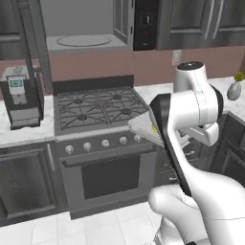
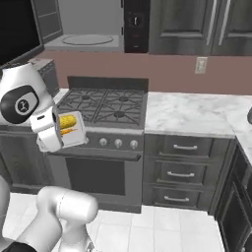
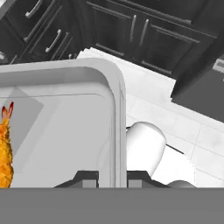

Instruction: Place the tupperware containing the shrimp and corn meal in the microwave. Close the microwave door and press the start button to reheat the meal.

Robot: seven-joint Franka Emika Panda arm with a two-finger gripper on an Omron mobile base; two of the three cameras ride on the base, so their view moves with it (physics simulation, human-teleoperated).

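The tupperware (image 3: 65,127) is seen pinched by its rim between the two fingertips (image 3: 89,178) of the gripper (image 3: 111,179), one tip inside the raised edge and the other outside it, so the jaws are closed on the tray's thin wall. In the hand view the orange shrimp (image 3: 5,148) is seen lying at the tray's far side from the pinched rim.

The stove (image 1: 98,107) is taken as the landmark. The tray (image 2: 73,129) is held in the air, in front of the stove's front edge at about the height of its knobs (image 1: 105,142), tilted rather than level. Yellow corn (image 2: 68,120) can be seen in it from the right base view, with an orange piece just below the corn. In the left base view only a pale corner of the tray (image 1: 143,127) is shown, beside the arm's dark joint, over the right end of the stove's front.

The microwave (image 1: 91,26) is mounted above the stove, with its grey inside and round turntable (image 1: 83,41) exposed. Its door (image 2: 19,29) stands swung open to the left of the stove, and the black control panel (image 2: 135,24) sits at the microwave's right end. A coffee machine (image 1: 20,98) stands on the counter left of the stove, and drawers (image 2: 179,170) are set under the marble counter to its right.
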